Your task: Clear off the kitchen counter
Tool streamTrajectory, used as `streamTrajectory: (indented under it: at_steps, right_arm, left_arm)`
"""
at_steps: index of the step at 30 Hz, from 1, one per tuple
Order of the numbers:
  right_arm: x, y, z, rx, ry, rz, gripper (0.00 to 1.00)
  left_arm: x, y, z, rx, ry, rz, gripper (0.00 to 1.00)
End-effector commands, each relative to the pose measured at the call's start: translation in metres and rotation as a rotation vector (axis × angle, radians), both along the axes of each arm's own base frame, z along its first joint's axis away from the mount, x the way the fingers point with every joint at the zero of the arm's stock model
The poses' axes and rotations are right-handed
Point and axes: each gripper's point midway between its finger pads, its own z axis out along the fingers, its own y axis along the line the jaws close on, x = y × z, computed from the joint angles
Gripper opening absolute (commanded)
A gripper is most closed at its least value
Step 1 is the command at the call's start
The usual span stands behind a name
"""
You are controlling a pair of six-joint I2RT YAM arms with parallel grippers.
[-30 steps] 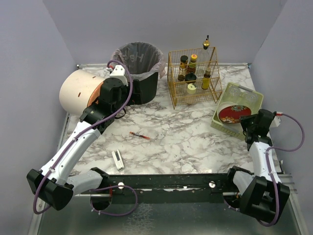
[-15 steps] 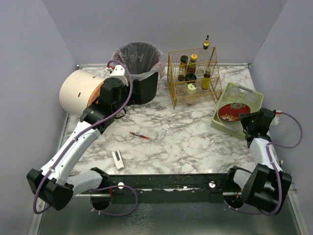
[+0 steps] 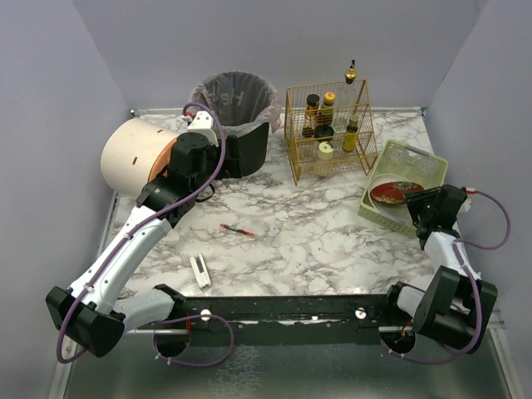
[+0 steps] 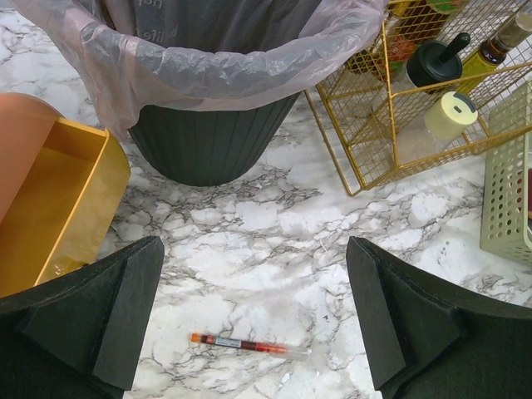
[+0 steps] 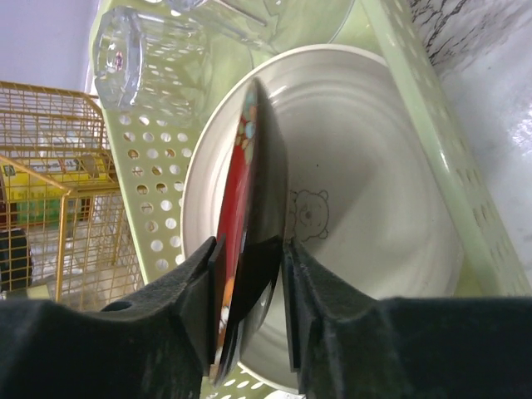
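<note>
**A:** Where did the danger lie at that moment?

**B:** At the right gripper point(image 5: 248, 246). Its jaws stood one on each side of the rim of the red plate point(image 5: 236, 187), very close to it. Whether they pressed the rim or stood just free of it, I could not tell. The plate stood on its edge inside the green basket point(image 5: 148, 199), against the white plate point(image 5: 366, 191) with the little bear.

**A:** So it could fall?

**B:** I judged so. With no support on its edge, it could tip or slide down and strike the white plate, or the glass point(image 5: 137, 58) in the same basket. And if the arm drew back with one finger touching, it could drag the plate out.

**A:** And the left gripper point(image 4: 253, 249)?

**B:** It was spread wide and held nothing, above the kitchen counter point(image 3: 316, 241), the big marble surface under everything. A thin tube point(image 4: 248, 344) lay on it below the fingers. A careless descent could make the tube roll away.

**A:** What did one view give that another did not?

**B:** Only the right wrist view showed the rim between the jaws, and the bear. From above, the grip was too small to read. Only the top view showed the small white object point(image 3: 200, 270) near the front edge. The left wrist view showed the trash bin point(image 4: 208, 141) beyond the tube.
</note>
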Motion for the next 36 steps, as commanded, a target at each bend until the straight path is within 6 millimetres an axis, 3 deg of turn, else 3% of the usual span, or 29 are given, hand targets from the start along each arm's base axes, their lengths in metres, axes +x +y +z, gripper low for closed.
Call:
streamTrajectory:
  at_steps: [1,12,25,36]
  right_arm:
    - [0.007,0.002,0.007,-0.014,-0.048,0.042,0.42]
    - [0.001,0.001,-0.003,-0.046,0.019,0.07,0.61]
    - [0.005,0.028,-0.014,0.037,0.056,0.238,0.88]
    - [0.006,0.028,-0.001,0.001,0.063,0.276,0.97]
  left_arm:
    - [-0.001,-0.003,0.0,-0.023,-0.001,-0.012,0.99]
    - [0.0,-0.004,-0.001,-0.026,0.003,-0.017,0.99]
    - [0.0,-0.007,-0.002,-0.034,0.007,-0.025,0.99]
    - [0.002,-0.009,-0.002,-0.036,0.008,-0.032,0.99]
